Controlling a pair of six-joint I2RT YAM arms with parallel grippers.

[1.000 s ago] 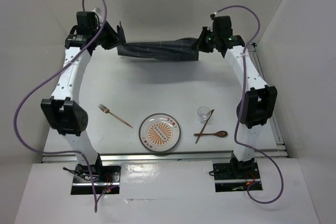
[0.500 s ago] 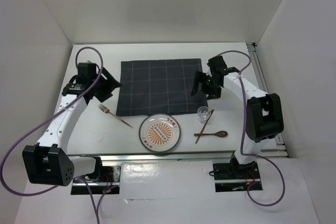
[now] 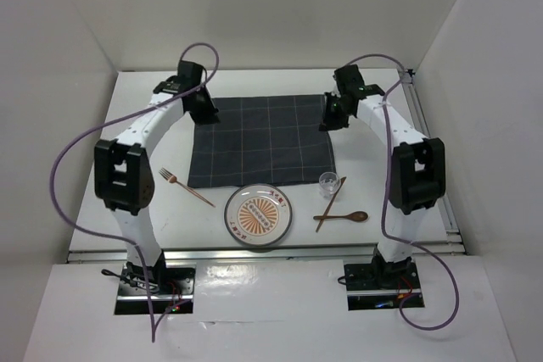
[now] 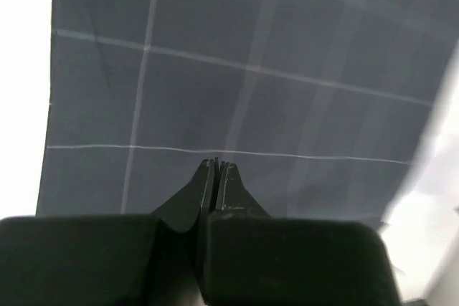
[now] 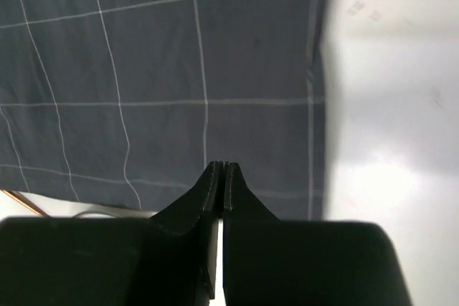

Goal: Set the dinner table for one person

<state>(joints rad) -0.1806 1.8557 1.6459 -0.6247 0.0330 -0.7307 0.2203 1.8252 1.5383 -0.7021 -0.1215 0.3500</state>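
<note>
The tabletop filled the white booth from wall to wall, the two arm bases at its near edge and a metal rail down its right side. From above it looked a little wider than deep, so I judged its long axis to run left to right across the arms, with one long edge facing them, though the slant of the view made that hard to be sure of.

As for the setting, I would have called it barely begun. The dark checked mat lay spread flat in the middle of the tabletop, its edges square to the table's. That looked like the one step done.

Everything else sat along the near side, not yet arranged:
- The plate just met the mat's near edge instead of sitting on it.
- The fork lay slantwise on bare tabletop off the mat's near left corner.
- The small glass stood at the near right corner.
- A brown stick and a wooden spoon lay beside the glass.

The left fingers were over the mat's far left corner and the right fingers over its far right corner. Both pairs were pressed tight together with nothing between them that I could see — no cloth, no cutlery.
</note>
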